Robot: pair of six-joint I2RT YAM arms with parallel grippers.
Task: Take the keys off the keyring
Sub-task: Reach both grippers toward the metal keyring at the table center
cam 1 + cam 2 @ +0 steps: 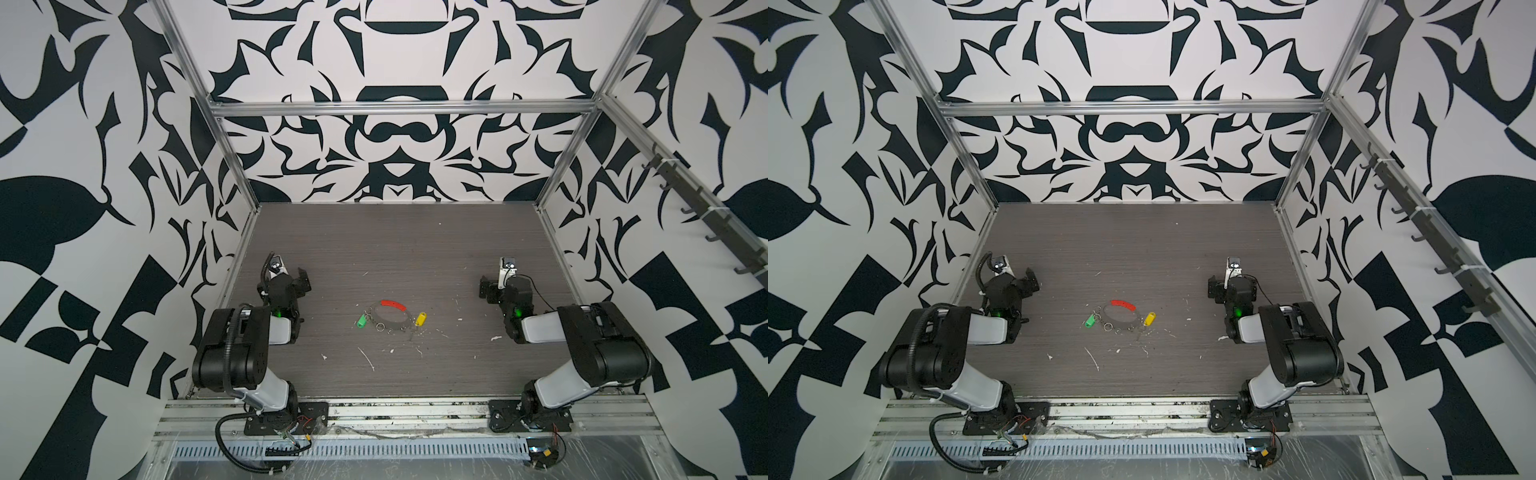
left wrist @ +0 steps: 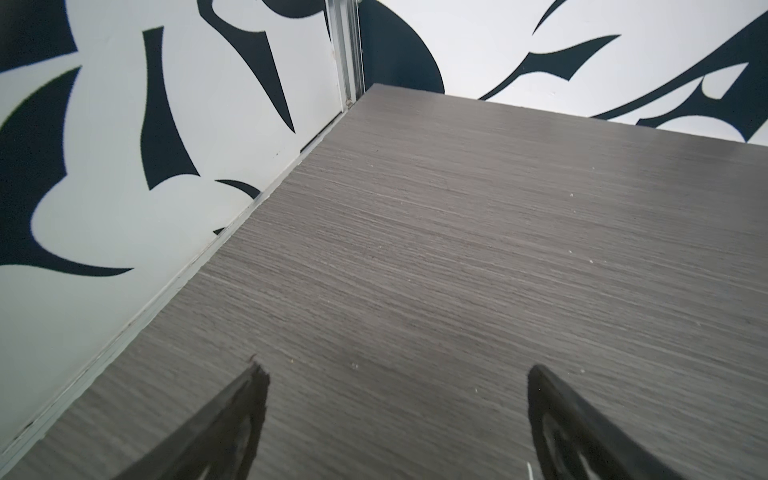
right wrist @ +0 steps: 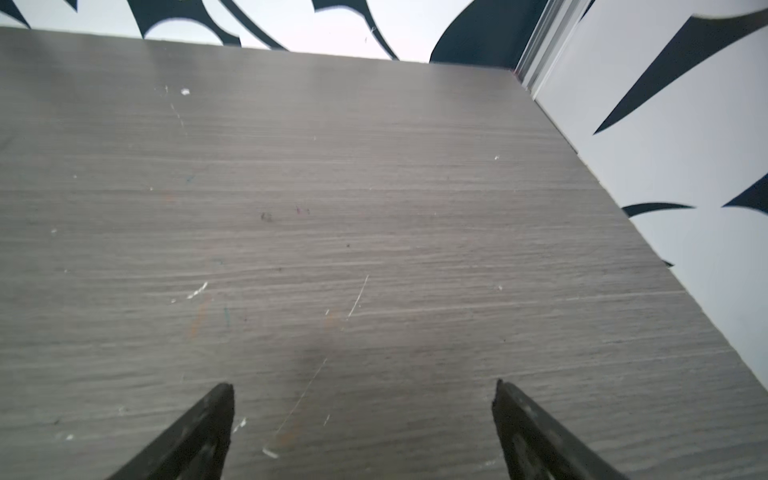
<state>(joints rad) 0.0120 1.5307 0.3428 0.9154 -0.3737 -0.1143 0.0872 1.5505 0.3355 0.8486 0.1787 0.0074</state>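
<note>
Left gripper (image 2: pixel 397 370), right gripper (image 3: pixel 363 386): agape, tucked.

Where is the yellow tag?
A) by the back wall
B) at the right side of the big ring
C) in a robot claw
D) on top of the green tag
B: in both top views the yellow tag lies at the right side of the keyring, the green tag at its left.
</note>
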